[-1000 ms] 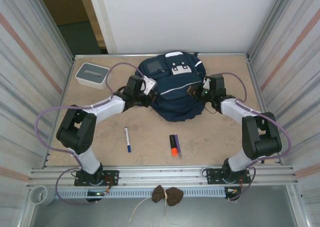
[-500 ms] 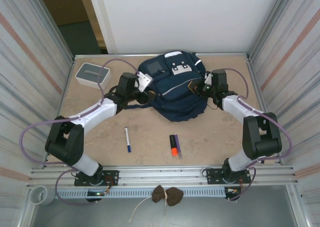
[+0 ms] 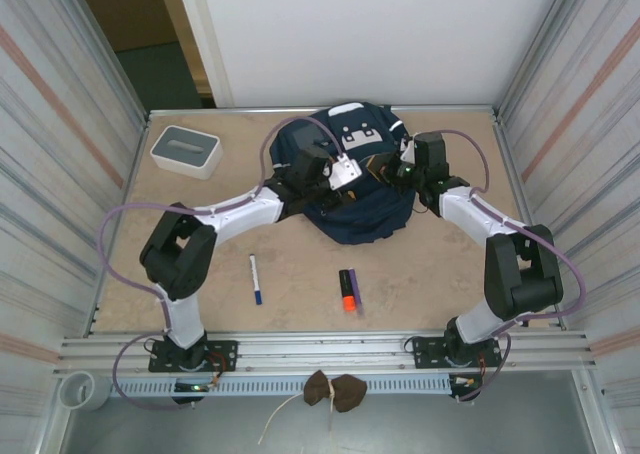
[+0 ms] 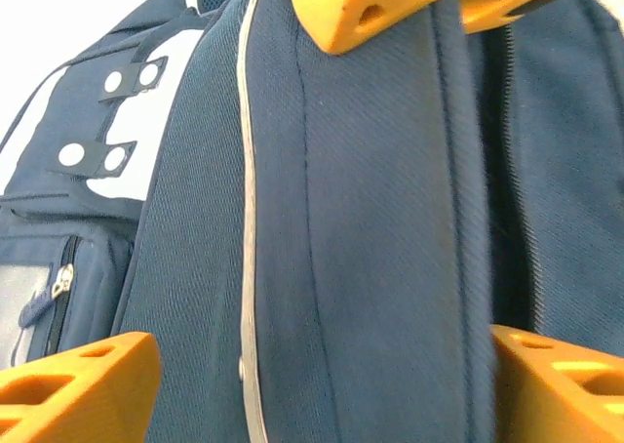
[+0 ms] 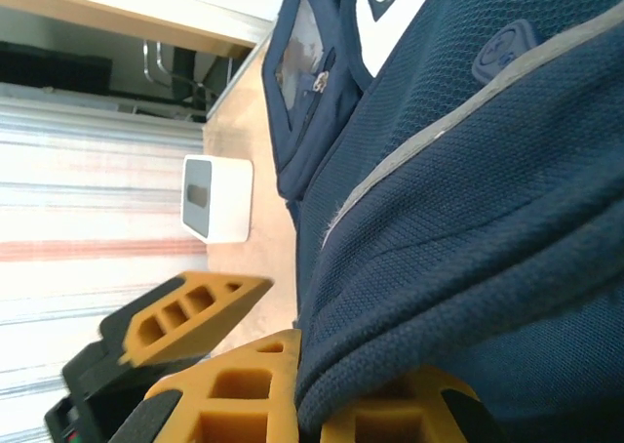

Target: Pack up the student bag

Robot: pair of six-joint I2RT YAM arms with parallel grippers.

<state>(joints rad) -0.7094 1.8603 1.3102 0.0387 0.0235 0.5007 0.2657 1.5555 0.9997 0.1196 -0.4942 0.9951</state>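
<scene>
Bag [image 3: 360,214] lay at the far ctr of the table [image 3: 450,264], close to the back wall, navy w/ thin pale stripes & white patches. Right gripper [image 5: 318,389] was clenched on a thick fold of the bag's cloth at its right side, orange fingers [image 5: 249,399] pinching the seam. Left gripper [image 4: 324,350] hung over the bag's middle, released, its fingers [image 4: 78,384] spread wide w/ bag cloth btwn them but not squeezed. The two grippers sat near each other; the right one's tips showed at the top of the left wrist view. Left arm [image 3: 240,209] reached in from the left, its wrist & a purple cable [image 3: 290,134] covering part of the bag's front. Box [image 3: 185,151], white & grey, stood at the far left corner, well apart from the bag. On the bare near half of the table lay a pen [image 3: 255,279], white w/ a blue tip, & a marker [image 3: 348,290], orange & dark, apart from each other & apart from the bag. Left arm's elbow stood just left of the pen. A brown cloth lump [image 3: 335,391] sat on the front rail btwn the arm bases. Pale striped curtains closed in both sides
</scene>
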